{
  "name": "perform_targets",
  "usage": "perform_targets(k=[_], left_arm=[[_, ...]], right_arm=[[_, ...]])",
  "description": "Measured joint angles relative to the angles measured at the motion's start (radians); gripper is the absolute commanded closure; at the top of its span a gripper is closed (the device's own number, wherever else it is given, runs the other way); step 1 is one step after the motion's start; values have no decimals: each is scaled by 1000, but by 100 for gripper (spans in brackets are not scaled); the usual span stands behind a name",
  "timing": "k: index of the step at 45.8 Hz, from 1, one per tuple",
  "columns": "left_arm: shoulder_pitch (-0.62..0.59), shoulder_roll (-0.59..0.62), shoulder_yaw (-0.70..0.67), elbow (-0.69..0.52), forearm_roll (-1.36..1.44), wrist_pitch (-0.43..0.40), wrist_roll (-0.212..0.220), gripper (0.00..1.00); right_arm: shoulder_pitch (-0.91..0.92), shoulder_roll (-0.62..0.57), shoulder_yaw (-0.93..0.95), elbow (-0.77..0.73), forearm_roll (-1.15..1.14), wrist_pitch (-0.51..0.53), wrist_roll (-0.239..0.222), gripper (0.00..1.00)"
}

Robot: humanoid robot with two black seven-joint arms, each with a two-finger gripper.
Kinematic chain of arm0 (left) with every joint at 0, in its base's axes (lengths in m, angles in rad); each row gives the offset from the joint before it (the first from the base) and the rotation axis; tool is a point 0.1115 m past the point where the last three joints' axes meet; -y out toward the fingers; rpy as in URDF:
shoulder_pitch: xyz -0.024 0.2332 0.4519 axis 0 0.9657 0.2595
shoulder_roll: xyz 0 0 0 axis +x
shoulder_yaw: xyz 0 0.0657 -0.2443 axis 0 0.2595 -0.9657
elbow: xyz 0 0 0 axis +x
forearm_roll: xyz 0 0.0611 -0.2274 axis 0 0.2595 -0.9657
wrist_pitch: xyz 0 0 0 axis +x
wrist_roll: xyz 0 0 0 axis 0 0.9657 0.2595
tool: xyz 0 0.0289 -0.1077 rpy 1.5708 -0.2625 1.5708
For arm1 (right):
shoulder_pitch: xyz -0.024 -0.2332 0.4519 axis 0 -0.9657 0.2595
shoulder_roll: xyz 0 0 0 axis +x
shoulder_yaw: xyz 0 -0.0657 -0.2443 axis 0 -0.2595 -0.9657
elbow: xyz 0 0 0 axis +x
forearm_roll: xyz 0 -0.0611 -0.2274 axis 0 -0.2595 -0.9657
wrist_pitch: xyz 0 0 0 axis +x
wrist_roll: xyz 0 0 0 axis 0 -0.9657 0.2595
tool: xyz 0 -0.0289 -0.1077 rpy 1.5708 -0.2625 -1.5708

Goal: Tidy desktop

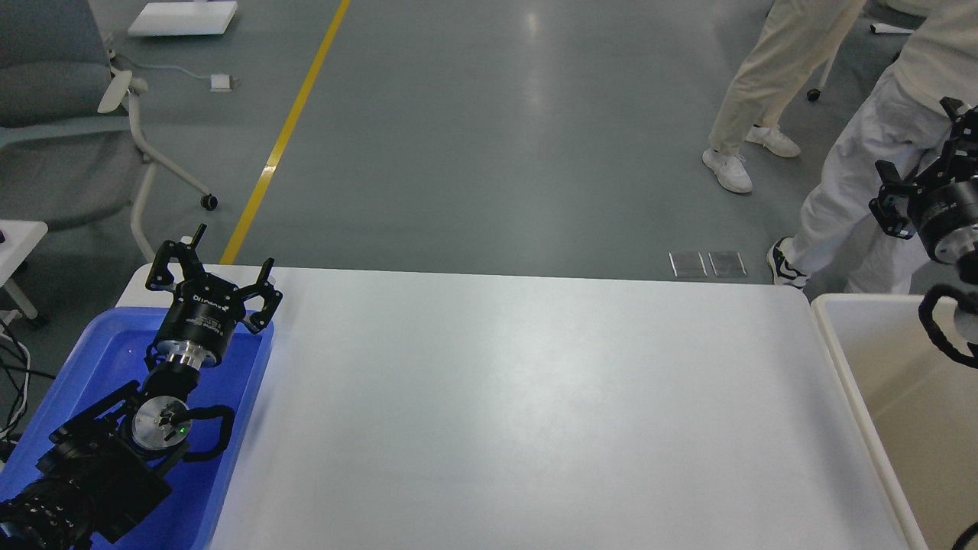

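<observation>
The white desktop fills the middle of the head view, and its surface shows no loose things. My left gripper is open and empty, held over the far corner of the blue tray at the desktop's left end. My right gripper is at the right edge of the view, raised well above the off-white bin. Its fingers are spread and hold nothing.
Two people in light trousers stand beyond the far right corner of the desktop. A grey chair stands at the far left. The part of the bin that shows holds nothing visible.
</observation>
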Motion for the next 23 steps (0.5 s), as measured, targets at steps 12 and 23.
perform_targets(k=[12,23], left_arm=[[0,0,0,0,0,0,0,0],[0,0,0,0,0,0,0,0]], right_arm=[[-69,75,18,25,-1,55,117,0],[-129,179,24,-2,-1,68,150,0]])
